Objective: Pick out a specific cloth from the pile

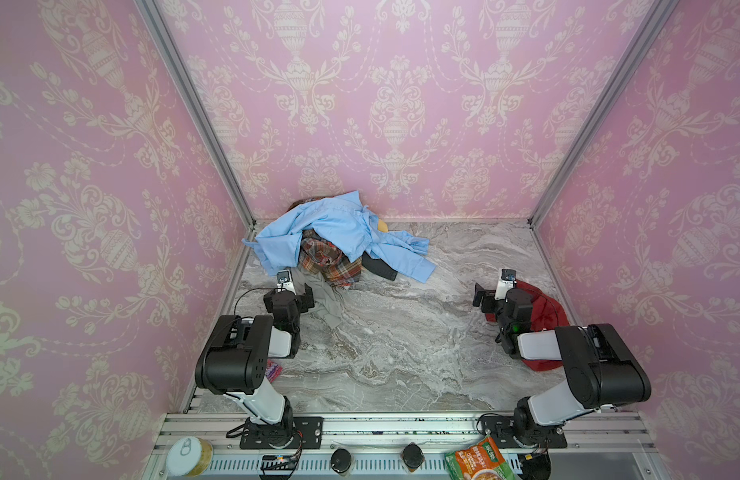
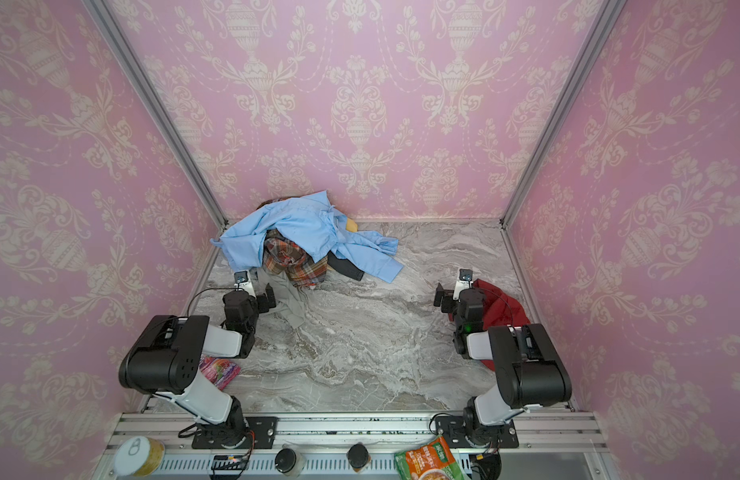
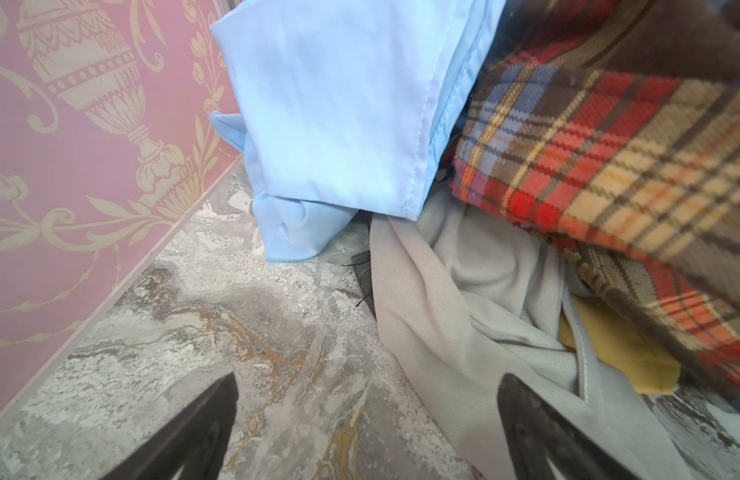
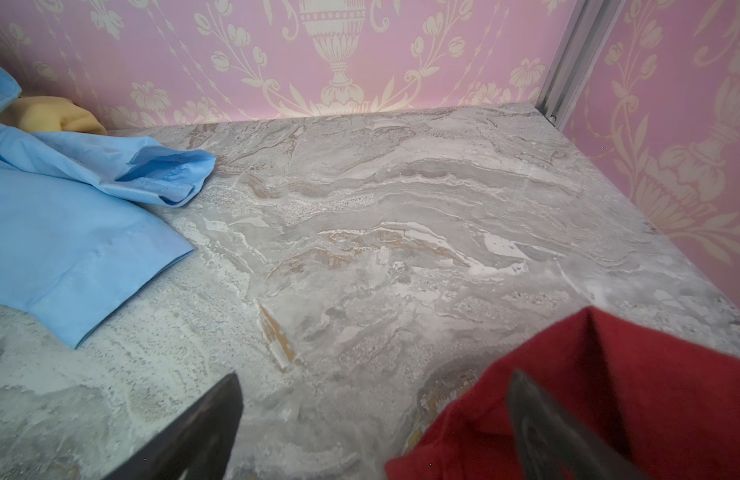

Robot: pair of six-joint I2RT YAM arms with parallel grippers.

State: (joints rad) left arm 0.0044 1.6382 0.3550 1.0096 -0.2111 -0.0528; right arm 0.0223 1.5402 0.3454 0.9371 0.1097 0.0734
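The pile lies in the back left corner: a light blue shirt on top, a red-brown plaid shirt, a grey piece and a black piece. Apart from it, at the right side of the marble table, lies the dark red cloth, partly under the right arm. My left gripper stands open at the pile's near edge, one finger over the grey piece. Beside the cloth's edge my right gripper is open, holding nothing.
Pink patterned walls close in the back and both sides. A pink packet lies under the left arm. A yellow piece shows behind the blue shirt. On the front rail stand a tin can, two dark jars and a food packet.
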